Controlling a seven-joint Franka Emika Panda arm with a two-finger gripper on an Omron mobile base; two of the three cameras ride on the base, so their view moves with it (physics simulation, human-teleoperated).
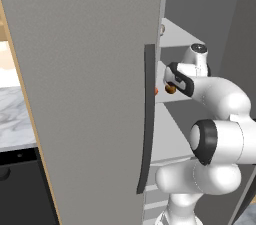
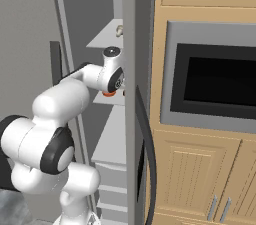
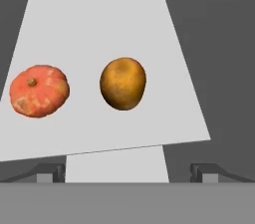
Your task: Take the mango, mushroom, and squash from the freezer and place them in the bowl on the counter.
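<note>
The freezer (image 1: 85,94) stands open and my arm reaches in over a pale shelf (image 3: 99,14). In the hand view the red-orange squash (image 3: 39,91) lies on that shelf at the left. The yellow-brown mango (image 3: 123,83) lies at the centre, straight ahead of my gripper (image 3: 127,173). The gripper is open and holds nothing, a short way back from both. From the base, the squash (image 1: 156,91) and mango (image 1: 170,89) peek out beside my hand. A tiny tan mushroom (image 1: 162,29) sits on the shelf above. A strip of the counter (image 1: 12,119) shows at the left. The bowl is out of view.
The open freezer door with its long dark handle (image 1: 148,119) stands close on my arm's left. A second door edge (image 2: 130,94) rises on its right. Beyond it is a built-in oven (image 2: 215,84) in wood cabinets. A black appliance (image 1: 20,189) sits under the counter.
</note>
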